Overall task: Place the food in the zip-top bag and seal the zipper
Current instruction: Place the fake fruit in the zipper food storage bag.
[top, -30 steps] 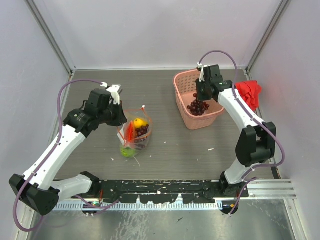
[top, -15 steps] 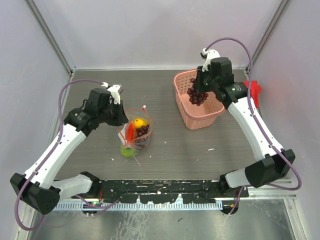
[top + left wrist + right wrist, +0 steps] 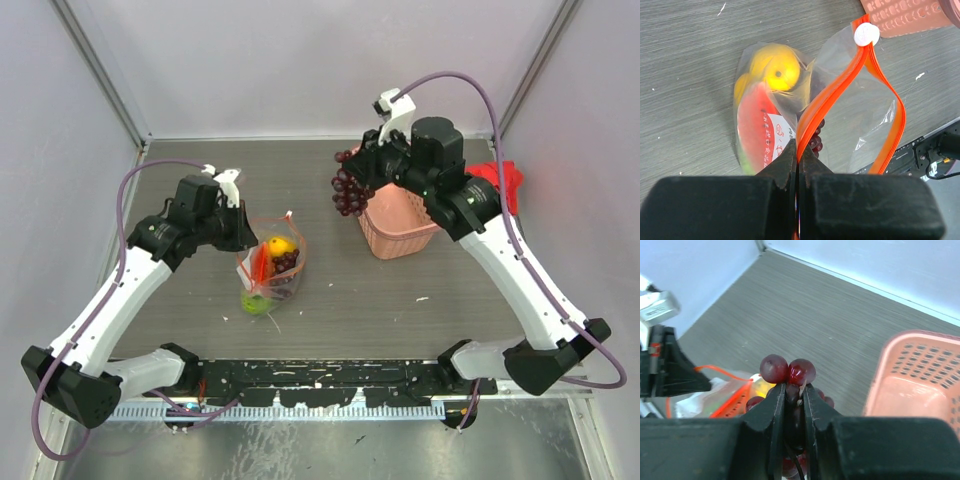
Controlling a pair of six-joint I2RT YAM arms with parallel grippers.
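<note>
**Right gripper** (image 3: 794, 390): jaws nearly together, clamped on the top of the dark purple grape bunch (image 3: 347, 190). The bunch hangs in the air off the left rim of the pink basket (image 3: 405, 238), towards the table's far edge.

**Left gripper** (image 3: 798, 161): fully closed, pinching one side of the orange-red zipper (image 3: 832, 97). The mouth of the zip-top bag (image 3: 862, 112) is parted.

**Bag:** left of the table's (image 3: 400, 300) centre, with a yellow piece (image 3: 774, 72) and a lime-green ball (image 3: 255, 303) inside.

**Room:** open tabletop between bag and basket.

**Red cloth** (image 3: 503, 182): far right edge.
</note>
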